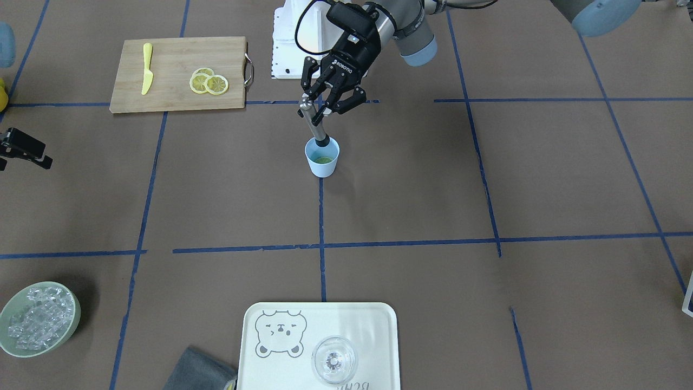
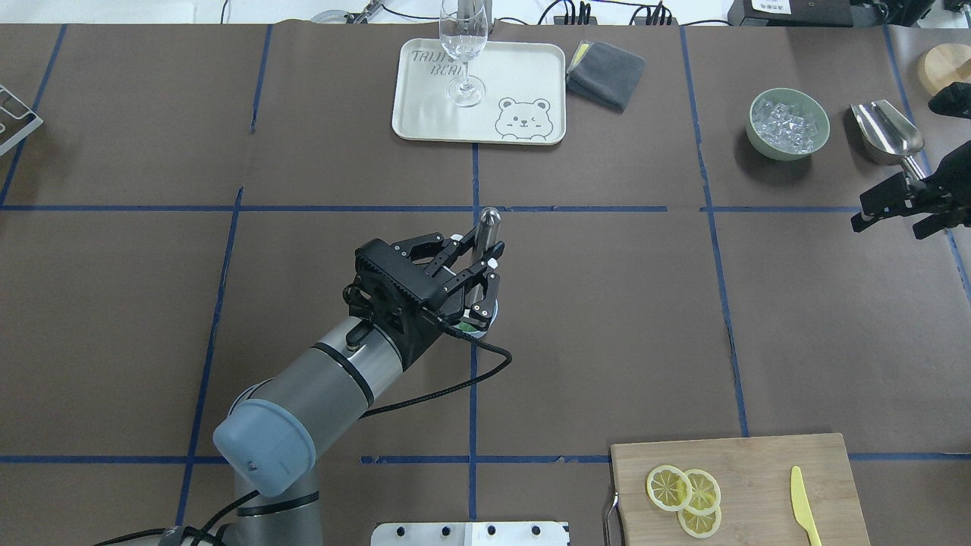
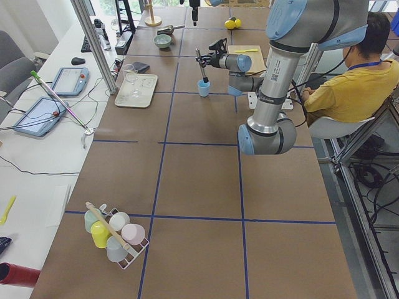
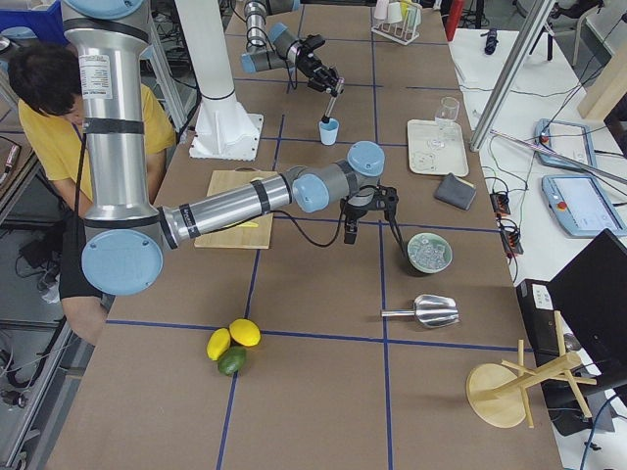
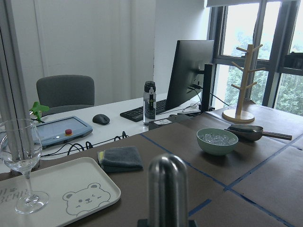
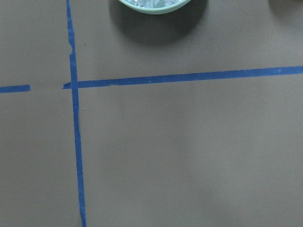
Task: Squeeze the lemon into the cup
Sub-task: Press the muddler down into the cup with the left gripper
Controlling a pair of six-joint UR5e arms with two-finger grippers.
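- Right under the left wrist cam is the rounded top of a steel muddler [image 5: 168, 189]; it stands almost upright with a slight lean.
- The left gripper [image 1: 316, 110] hovers just above the cup [image 1: 322, 157], fingers clamped tight on the muddler's shaft. The dark bottom end is just at the cup's mouth.
- The cup is upright on the brown table cover, right on a blue tape line. There's something greenish at the bottom, but it's too small to make out.
- The lemon slices [image 1: 208, 82], three of them overlapping, lie flat on a wooden cutting board [image 1: 173, 95]. That's well apart from the cup, back toward the robot and off to its right. None are in the cup or in either gripper.
- A yellow knife [image 1: 146, 67] lies on the same board, further out from the cup than the slices.
- The right gripper [image 2: 903, 201] hangs well away from the cup, out on the robot's right, fingers spread with nothing between them.
- Past the cup, on the operators' side, sits a cream tray [image 1: 373, 325] with a bear drawing and a clear glass [image 1: 334, 360] standing on it.
- A pale green bowl [image 2: 789, 152] of ice is also past the cup, well off toward the robot's right.
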